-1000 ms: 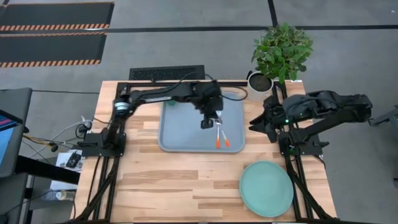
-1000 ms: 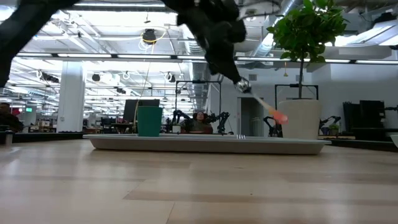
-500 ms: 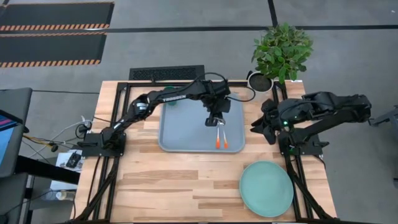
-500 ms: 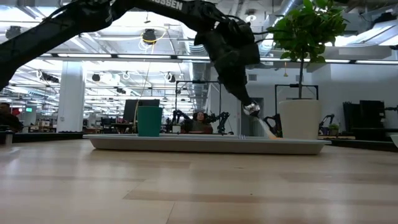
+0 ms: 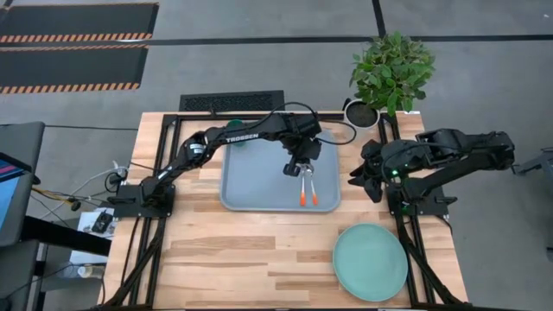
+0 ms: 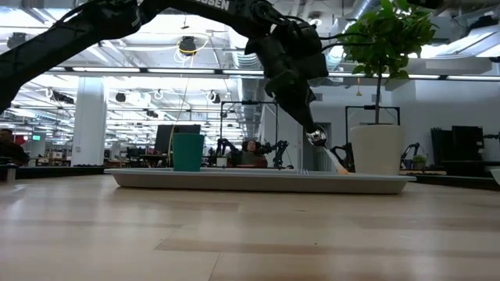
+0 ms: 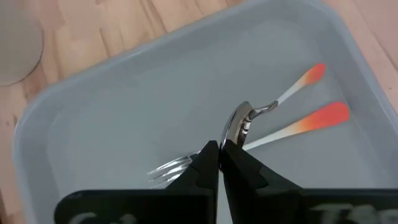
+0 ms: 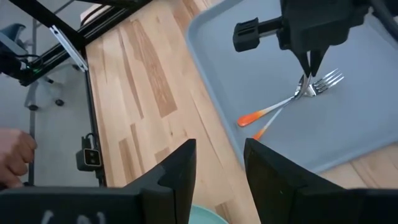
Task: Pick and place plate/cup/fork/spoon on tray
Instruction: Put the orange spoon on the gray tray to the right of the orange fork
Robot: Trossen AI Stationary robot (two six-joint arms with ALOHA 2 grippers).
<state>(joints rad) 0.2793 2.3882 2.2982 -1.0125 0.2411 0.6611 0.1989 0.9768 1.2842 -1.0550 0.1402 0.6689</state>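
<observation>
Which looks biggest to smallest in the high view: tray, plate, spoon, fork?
1. tray
2. plate
3. spoon and fork: alike in length, so no ranking between them.

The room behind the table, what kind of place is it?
Probably a robotics lab or open workshop hall: exposed ceiling ducts and strip lights, more robot rigs at benches far behind, and hazard-striped floor mats beside the table.

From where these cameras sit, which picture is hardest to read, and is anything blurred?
Low view: bright ceiling lights behind leave the left gripper a dark silhouette. Left wrist view: the fork tines look soft up close, the spoon bowl glints. High view: evenly lit, faint shadows on the tray.
</observation>
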